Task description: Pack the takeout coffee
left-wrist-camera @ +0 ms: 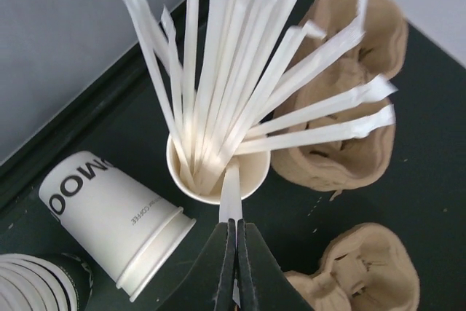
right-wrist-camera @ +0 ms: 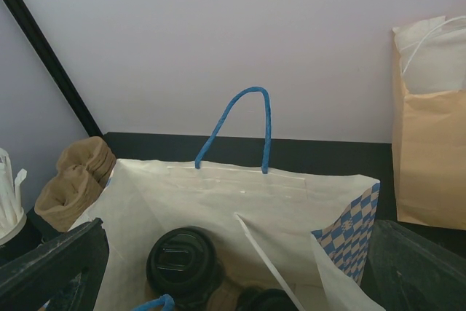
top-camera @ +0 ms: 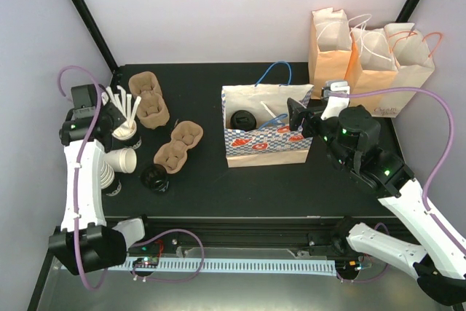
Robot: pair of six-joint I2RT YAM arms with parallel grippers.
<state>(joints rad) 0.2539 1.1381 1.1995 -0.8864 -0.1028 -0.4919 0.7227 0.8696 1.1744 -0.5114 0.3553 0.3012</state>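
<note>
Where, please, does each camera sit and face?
Top external: overhead behind, down onto the black table; left arm and right arm.
Left wrist: down over cream paper cup; left gripper shut on wrapped straw.
Right wrist: into blue-checked paper bag holding black-lidded cup; open right gripper.
Shared: top and left wrist show brown moulded-pulp carriers.

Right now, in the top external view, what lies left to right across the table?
Paper cup of white wrapped straws → small black lidded cup on the table → blue-checked white paper bag → three tan paper bags
</note>
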